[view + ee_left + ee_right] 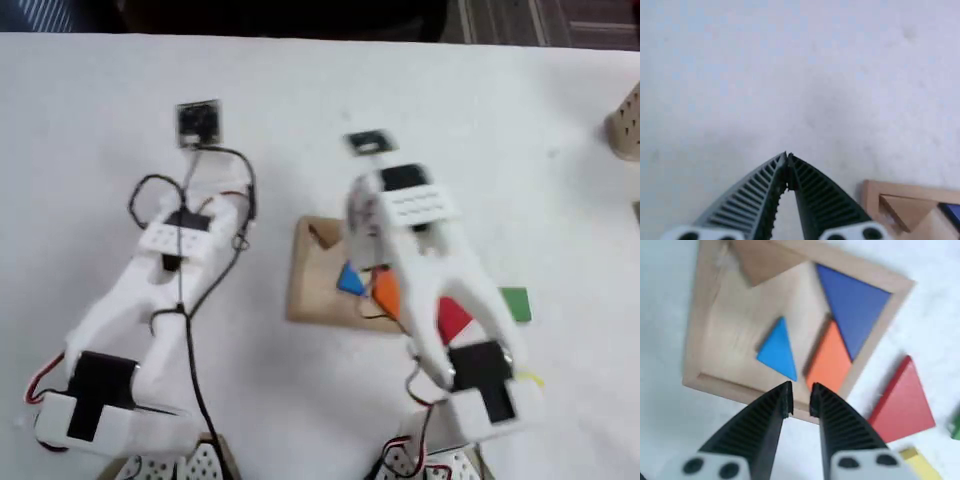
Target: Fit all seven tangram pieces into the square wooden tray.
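**Tray part-covered by right arm: 4 pieces in, 3 out**

Hidden / unclear:
- High view: right arm [430, 270] lies across the tray [305, 300] from about 1 to 5 o'clock and covers that side. The dark blue triangle [852, 297] sits under it.
- Orange piece [832, 360] is blurred and the finger tips cut across its near end, so I can't tell its outline.
- Green piece [515, 303] is well off the tray at 3 o'clock. Its shape is unclear.
- Yellow piece [920, 462] shows as a sliver, out around 4 o'clock of the tray.
- A tan object with dark dots [625, 125] is cut off by the frame at the table's 2 o'clock.

Tray contents:
- Plain wood triangle [762, 260] is in the 11 o'clock corner.
- Light blue triangle [777, 350] is near the centre, and orange is just beside it at 3 to 4 o'clock.
- Dark blue touches orange.

Outside the tray: red triangle [902, 402] lies on the table [100, 100] just off the rim at 4 o'clock.

Grippers:
- Right gripper [801, 390]: fingers parted by a narrow slot with nothing between them. Tips sit above the rim at about 5 o'clock, and I can't tell whether they touch it.
- Left gripper [788, 159]: tips pressed together and empty, over bare table with a tray corner nearby.

In the way: left arm [150, 290] stands at the tray's 9 o'clock, well apart, with a black cable [190, 330] looping along it.
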Controlling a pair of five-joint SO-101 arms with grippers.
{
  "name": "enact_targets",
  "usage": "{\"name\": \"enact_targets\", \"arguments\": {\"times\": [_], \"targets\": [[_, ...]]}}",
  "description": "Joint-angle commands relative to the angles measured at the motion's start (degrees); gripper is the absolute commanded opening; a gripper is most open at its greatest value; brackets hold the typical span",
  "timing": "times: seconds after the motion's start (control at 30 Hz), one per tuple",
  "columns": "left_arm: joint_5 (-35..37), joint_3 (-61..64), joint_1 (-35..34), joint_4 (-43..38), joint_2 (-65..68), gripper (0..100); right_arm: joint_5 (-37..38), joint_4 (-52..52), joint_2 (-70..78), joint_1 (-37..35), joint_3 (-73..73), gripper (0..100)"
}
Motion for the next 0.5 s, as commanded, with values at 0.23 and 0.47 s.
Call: {"name": "enact_targets", "arguments": {"times": [0.23,0.47], "targets": [[-0.35,12.4,14.64,5.63,-16.92,2,1.05,-9.63,-17.1,15.78,19.08,1.9],[0.0,15.38,25.8,5.98,-16.84,2,1.14,-13.23,-23.16,24.57,26.11,1.9]]}}
